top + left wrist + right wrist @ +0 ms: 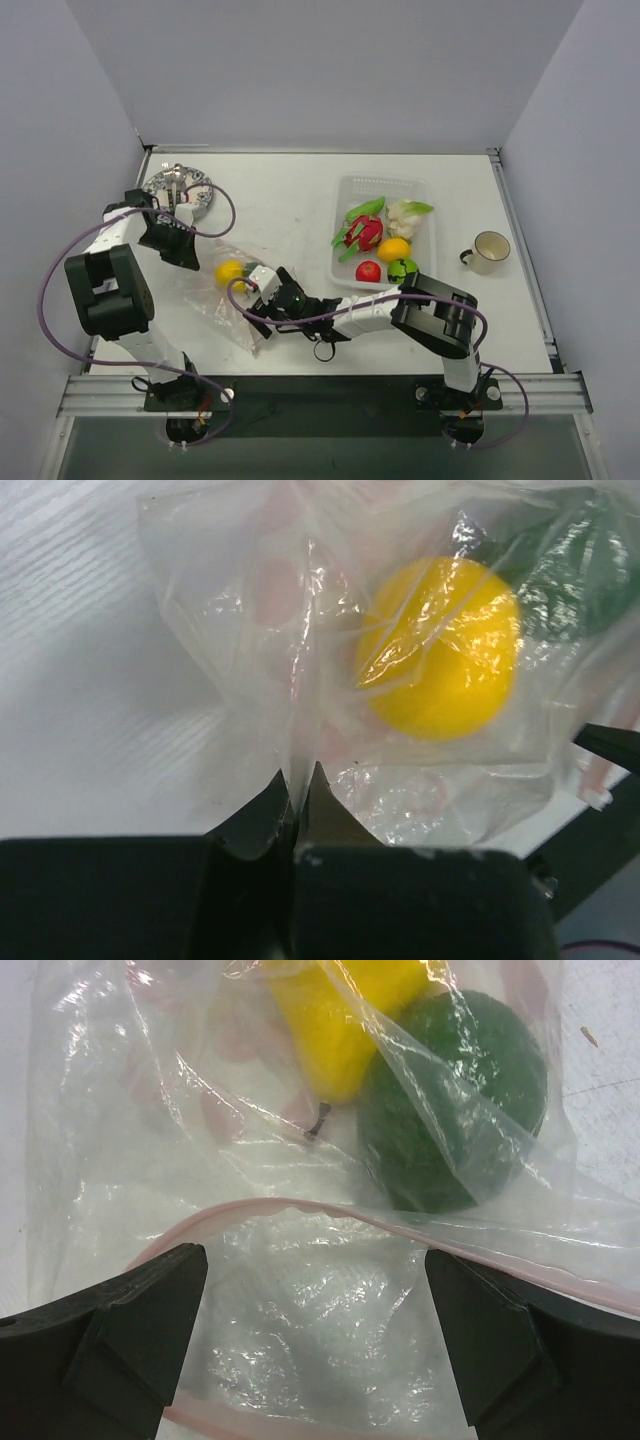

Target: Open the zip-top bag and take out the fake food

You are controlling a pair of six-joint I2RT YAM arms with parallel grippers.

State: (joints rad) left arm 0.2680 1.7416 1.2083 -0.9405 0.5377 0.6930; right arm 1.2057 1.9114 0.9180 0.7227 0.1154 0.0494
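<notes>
While my left pincer is pressed together on a fold of the bag, my right pincer hangs spread wide at the bag's mouth, gripping nothing. I judge the opening step done. In the right wrist view the pink zip strip shows as two lines, one arching just ahead of my fingers and one low at the frame's edge, with a gap between them. So the step in hand is the emptying.

The bag lies at the near left of the table, between my two arms. Two pieces are inside it: a yellow fruit and, touching it, a dark green fruit. The other fake food, a cauliflower among it, sits in the tray well to the right.

The next move calls for lifting the bag's closed end with my left pincer, so the fruit slides towards the mouth, while my right pincer stays put. The green one will probably come first, being nearer the mouth. The bag is clear, soft and crinkly, and it will likely bunch and slip, so my left pinch has to hold. The yellow fruit is smooth, glossy and rounded. The green one is round with a dull, finely pebbled skin, which should grip better. Either could roll out of a loose grasp.
</notes>
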